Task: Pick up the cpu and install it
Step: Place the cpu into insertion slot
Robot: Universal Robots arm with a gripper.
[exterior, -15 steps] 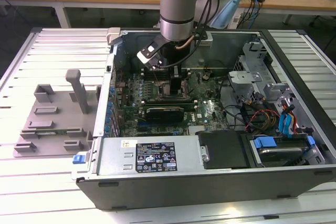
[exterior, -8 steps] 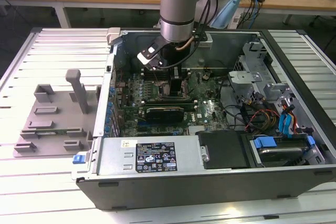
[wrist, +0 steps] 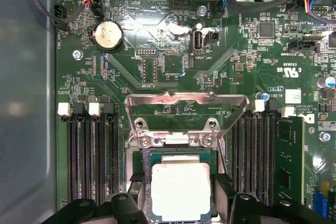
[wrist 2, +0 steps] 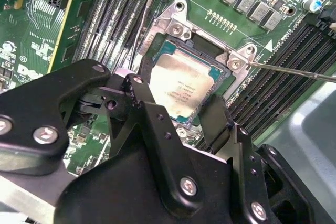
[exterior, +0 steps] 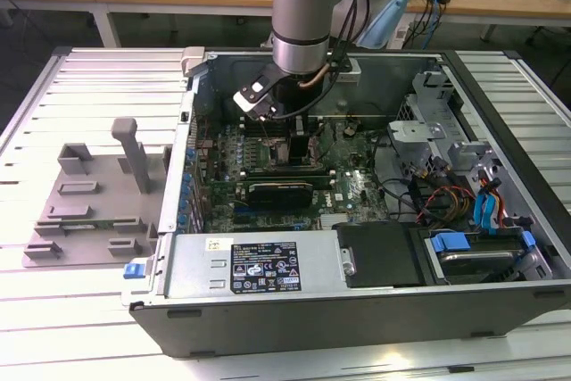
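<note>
The cpu (wrist: 181,190) (wrist 2: 181,82), a square chip with a shiny silver top, sits in or just over the motherboard socket (wrist 2: 173,22); I cannot tell whether it is seated. My gripper (wrist: 181,195) (wrist 2: 178,106) hangs directly above it. One black finger (wrist: 137,195) lies against one side of the chip and the other finger (wrist: 223,192) against the opposite side, so the gripper looks shut on it. In the exterior view the gripper (exterior: 287,118) reaches down into the open computer case (exterior: 268,265), over the board's middle.
The socket's metal load plate (wrist: 186,103) stands flipped open and its thin lever (wrist 2: 294,71) sticks out sideways. Memory slots (wrist: 92,156) flank the socket, and one slot holds a memory stick (wrist: 289,161). A grey fixture tray (exterior: 85,211) lies outside the case on the exterior view's left.
</note>
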